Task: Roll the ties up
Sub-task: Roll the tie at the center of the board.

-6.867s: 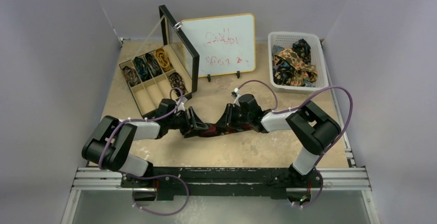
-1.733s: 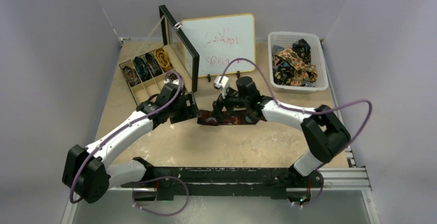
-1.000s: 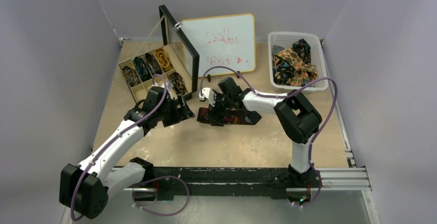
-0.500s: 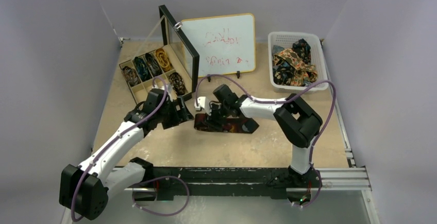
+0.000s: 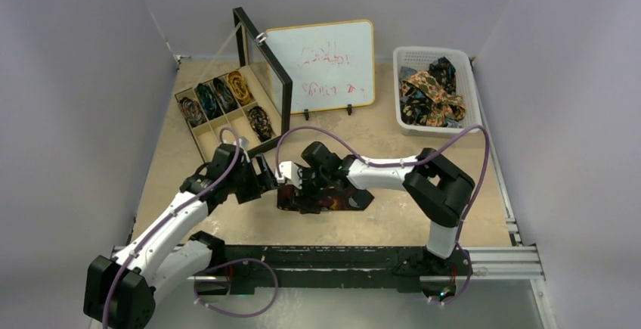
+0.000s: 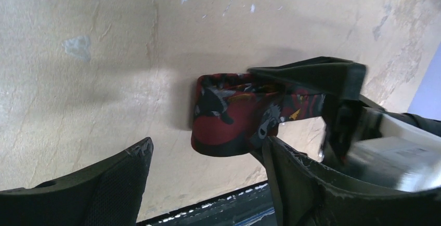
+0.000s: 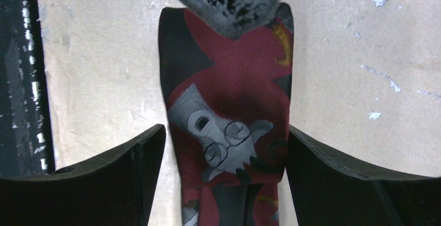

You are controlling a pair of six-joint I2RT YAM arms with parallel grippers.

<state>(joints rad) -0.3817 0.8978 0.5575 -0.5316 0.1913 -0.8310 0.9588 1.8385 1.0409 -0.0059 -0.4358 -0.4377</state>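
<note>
Since it is thin woven cloth, the maroon tie (image 7: 229, 80) should handle light, limp and a bit slick. It keeps its fold by itself, but the best hold is probably a pinch across the width at the doubled-over end, kept pressed while turning.

The tie lies flat on the table (image 5: 393, 223), front middle, with its folded end toward the left arm. The right gripper (image 7: 224, 129) has its jaws apart, one finger on each side of the tie's width; can't tell if they touch the edges. The left gripper (image 6: 207, 142) is spread wide, nothing gripped, just beside the fold.

The divided box (image 5: 215, 145) sits back left with its lid up. It has coiled ties (image 5: 227, 91) in the back row and one in the near row; the other near slots look bare. The white basket (image 5: 475, 102), back right, holds a heap of loose ties (image 5: 431, 91), orange-brown floral on top.
</note>
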